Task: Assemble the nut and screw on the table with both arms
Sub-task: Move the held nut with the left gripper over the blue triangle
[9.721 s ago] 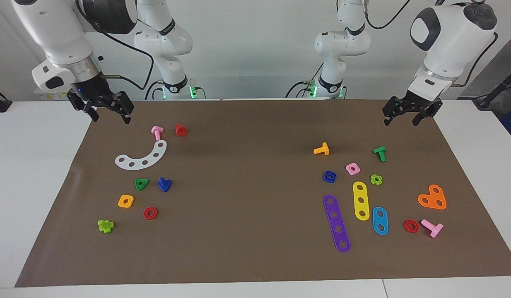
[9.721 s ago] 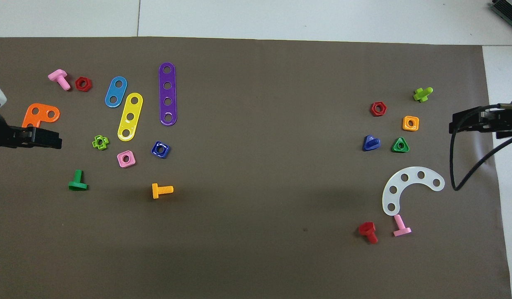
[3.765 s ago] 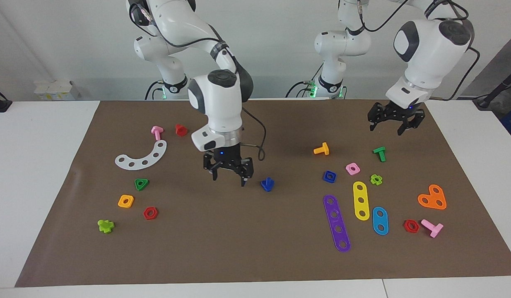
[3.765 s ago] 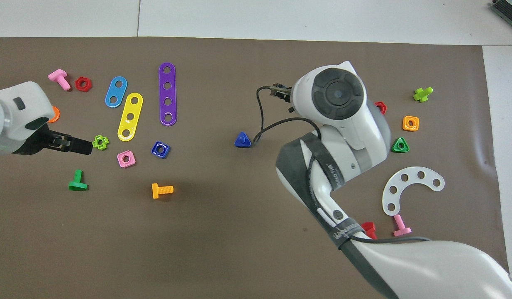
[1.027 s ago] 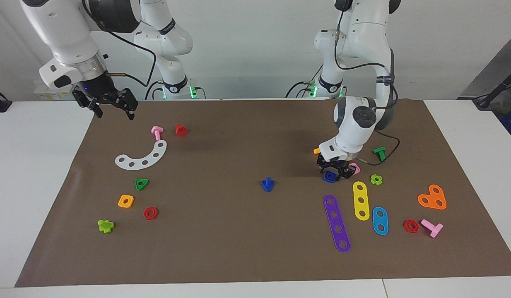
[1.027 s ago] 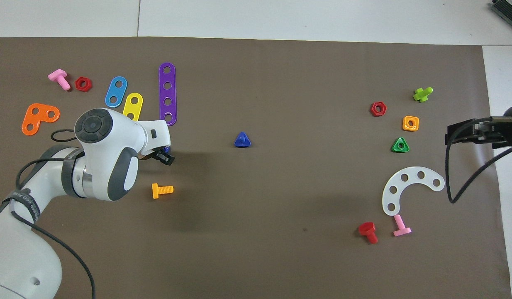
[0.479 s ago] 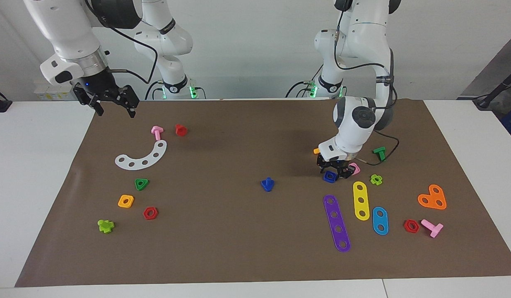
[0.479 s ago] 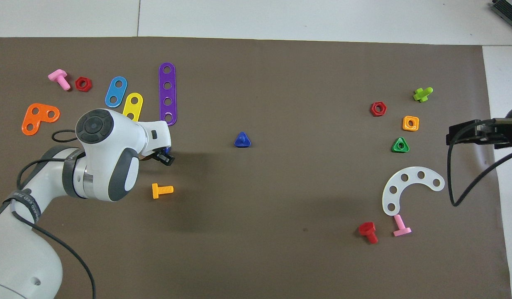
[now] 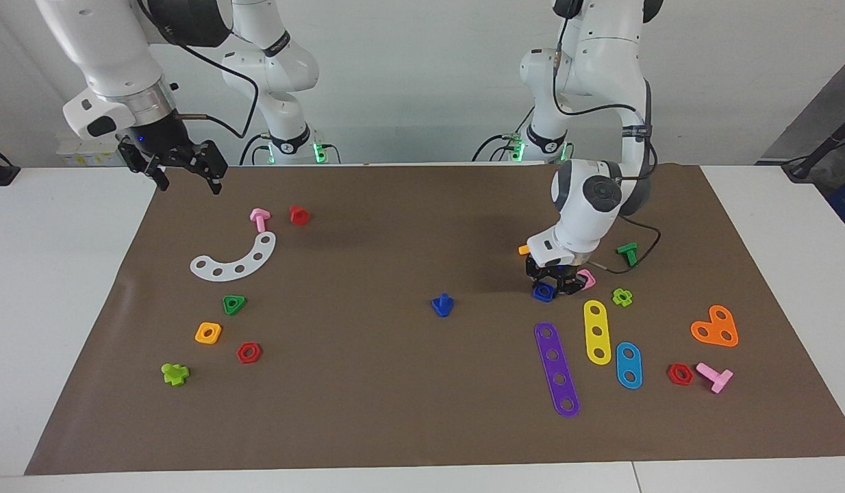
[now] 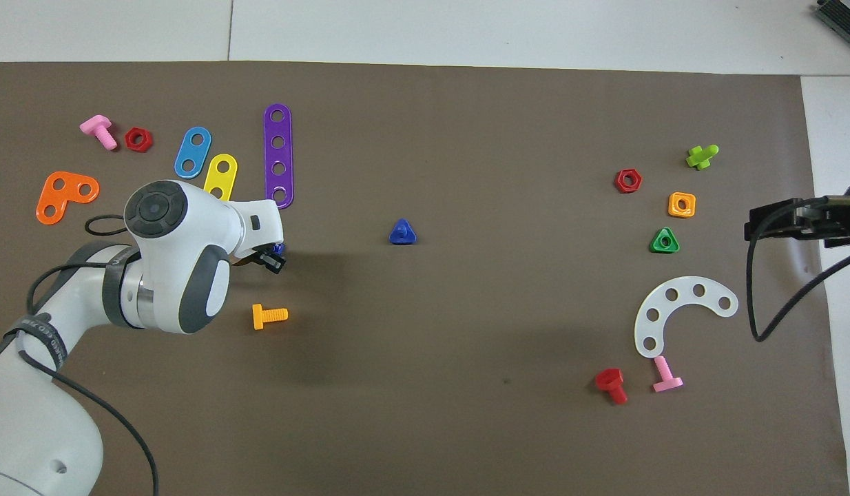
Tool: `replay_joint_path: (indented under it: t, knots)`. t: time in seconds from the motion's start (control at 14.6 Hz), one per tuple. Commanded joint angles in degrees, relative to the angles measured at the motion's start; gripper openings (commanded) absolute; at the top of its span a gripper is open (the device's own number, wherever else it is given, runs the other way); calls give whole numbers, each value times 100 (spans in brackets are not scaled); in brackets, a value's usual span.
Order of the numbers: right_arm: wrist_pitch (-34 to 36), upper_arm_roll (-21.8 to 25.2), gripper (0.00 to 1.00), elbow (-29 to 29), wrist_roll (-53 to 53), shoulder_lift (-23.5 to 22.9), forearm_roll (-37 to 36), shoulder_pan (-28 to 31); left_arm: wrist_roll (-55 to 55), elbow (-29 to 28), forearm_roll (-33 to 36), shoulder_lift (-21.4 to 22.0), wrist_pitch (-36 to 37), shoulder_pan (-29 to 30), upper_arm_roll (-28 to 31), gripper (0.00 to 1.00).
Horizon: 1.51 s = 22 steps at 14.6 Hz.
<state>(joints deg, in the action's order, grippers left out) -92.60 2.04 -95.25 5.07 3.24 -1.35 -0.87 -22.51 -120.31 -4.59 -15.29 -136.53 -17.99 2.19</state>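
Brown matting covered the surface [image 9: 395,424]. Left claw [image 9: 552,288] was about to close on the nut [image 9: 544,292]; a shallow pinch could drop it before reaching the screw [image 9: 442,305] mid-mat. Right claw [image 9: 183,177] waited open.

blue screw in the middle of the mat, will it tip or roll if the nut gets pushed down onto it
The blue screw stands on its wide flat head, shaft up, so it probably sits steady under a straight push. It looks like small hard plastic, likely light, so a sideways nudge may slide it on the mat. Toppled, it might roll.
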Motion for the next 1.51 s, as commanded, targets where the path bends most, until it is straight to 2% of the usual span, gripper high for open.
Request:
replay_joint_path:
  t: [0.0,0.27,0.62,1.03,1.44]
  knots:
    - [32,-28,100,-81,90,106,73,69,-43,-10,-103,18,-49,-82,71,48]
    - [40,-28,100,-81,64,106,64,43,395,323,-112,18,327,-91,71,47]
    - [49,-28,100,-81,46,106,73,17,1642,790,-112,-35,917,-213,62,47]
    - [49,-28,100,-81,46,106,64,17,3663,1483,-112,-175,1471,-811,53,49]
    - [49,-28,100,-90,46,106,64,17,5089,1975,-287,-420,1436,-1496,44,47]
